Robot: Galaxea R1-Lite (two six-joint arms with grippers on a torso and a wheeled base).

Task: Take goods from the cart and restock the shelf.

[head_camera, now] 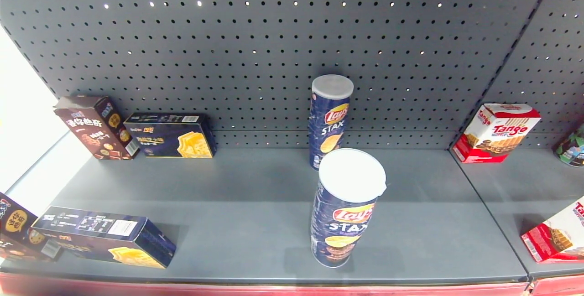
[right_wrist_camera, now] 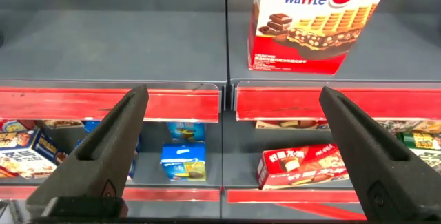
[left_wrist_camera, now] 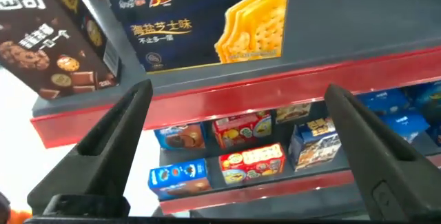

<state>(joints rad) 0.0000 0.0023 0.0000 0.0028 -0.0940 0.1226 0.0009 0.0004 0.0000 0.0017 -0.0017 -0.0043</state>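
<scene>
Standing on the shelf [right_wrist_camera: 110, 45], a wafer box [right_wrist_camera: 310, 27] faces spread right jaws.

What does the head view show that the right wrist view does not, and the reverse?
Head view, not the wrist view: a front can and a back can, both upright, and dark boxes at the left. Right wrist view, not the head view: the open right gripper and a lower shelf with small boxes. Both: the grey shelf, its red edge and a wafer box.
</scene>
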